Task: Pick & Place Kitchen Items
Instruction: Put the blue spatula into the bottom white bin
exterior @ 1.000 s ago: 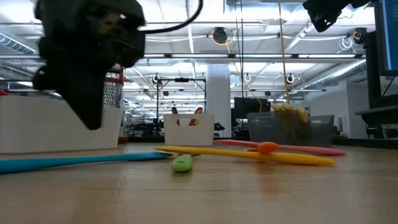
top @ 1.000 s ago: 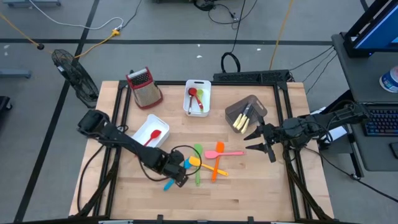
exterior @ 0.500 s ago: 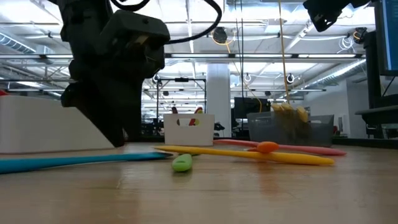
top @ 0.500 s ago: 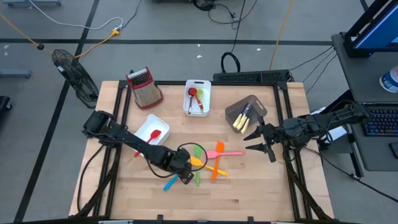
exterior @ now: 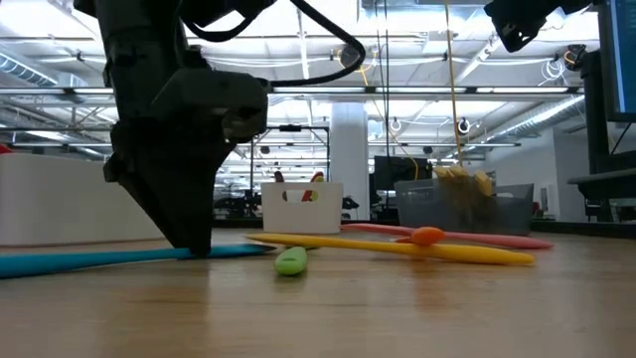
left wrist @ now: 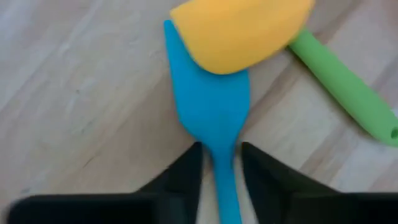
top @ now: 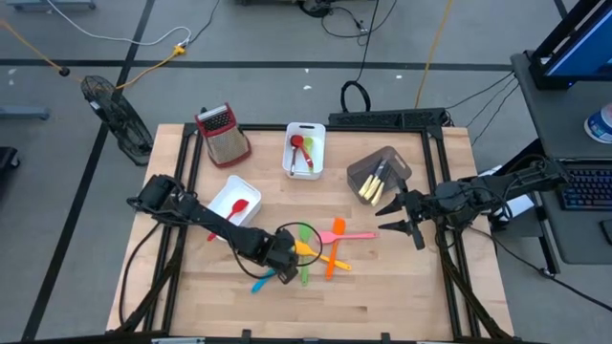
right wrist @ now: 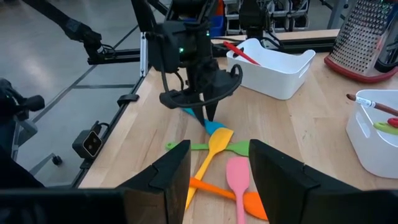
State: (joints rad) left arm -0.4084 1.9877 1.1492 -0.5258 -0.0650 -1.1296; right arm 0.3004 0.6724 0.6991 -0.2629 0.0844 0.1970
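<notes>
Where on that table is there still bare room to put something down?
The near strip of the table, below the utensil pile, is bare wood. So is the patch right of the grey bin, toward the far right corner. The centre is crowded: the left gripper straddles the blue spatula, with yellow spatula, green utensil, orange and pink spatulas crossing. The right gripper waits, open, beside them.

In the left wrist view the blue spatula's handle (left wrist: 226, 202) is running off the bottom edge, and the yellow spatula (left wrist: 242, 31) is covering its blade tip. The green utensil (left wrist: 348, 93) is getting cut off at the right edge.
</notes>
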